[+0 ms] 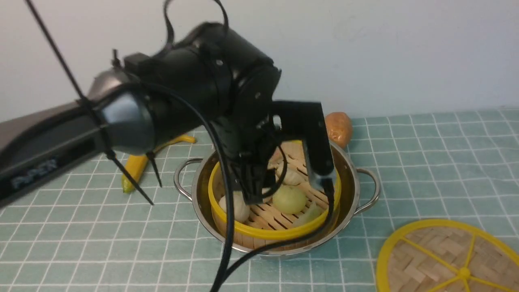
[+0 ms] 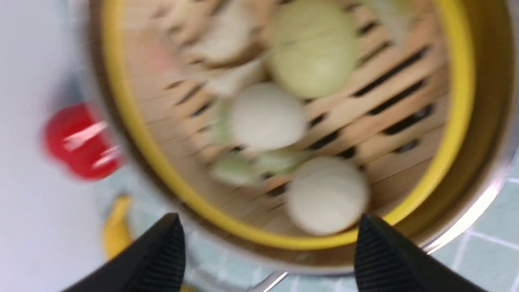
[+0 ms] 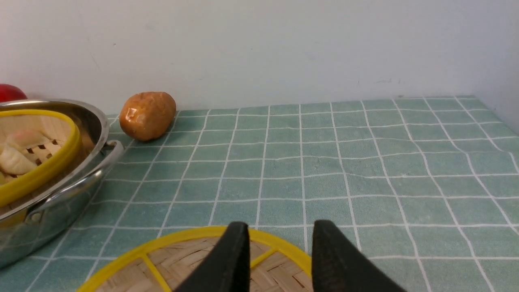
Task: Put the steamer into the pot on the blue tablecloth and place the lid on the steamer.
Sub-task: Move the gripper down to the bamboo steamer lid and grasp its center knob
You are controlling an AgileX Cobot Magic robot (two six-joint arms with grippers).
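- Steamer sits inside the pot, its yellow rim level and just within the steel wall. The pot stands mid-way across the tablecloth, nearer the far edge than the near one.
- Pale buns and dumplings lie on the steamer's slatted floor.
- A banana lies on the cloth left of the pot. A brown lump rests at the far edge by the wall, just behind the pot's right side. A red thing shows behind the pot, blurred in the left wrist view.
- The left arm reaches in from the left over the pot, and its black cable hangs across the pot's near wall.
- Left gripper hangs over the steamer with its fingers spread wide, one on each side of the food, holding nothing.
- Lid lies flat at the near right corner of the cloth, apart from the pot and well apart from the left gripper.
- Right gripper hovers well short of the lid's far rim, its fingers parted with nothing between them; the pot and steamer lie to its left.
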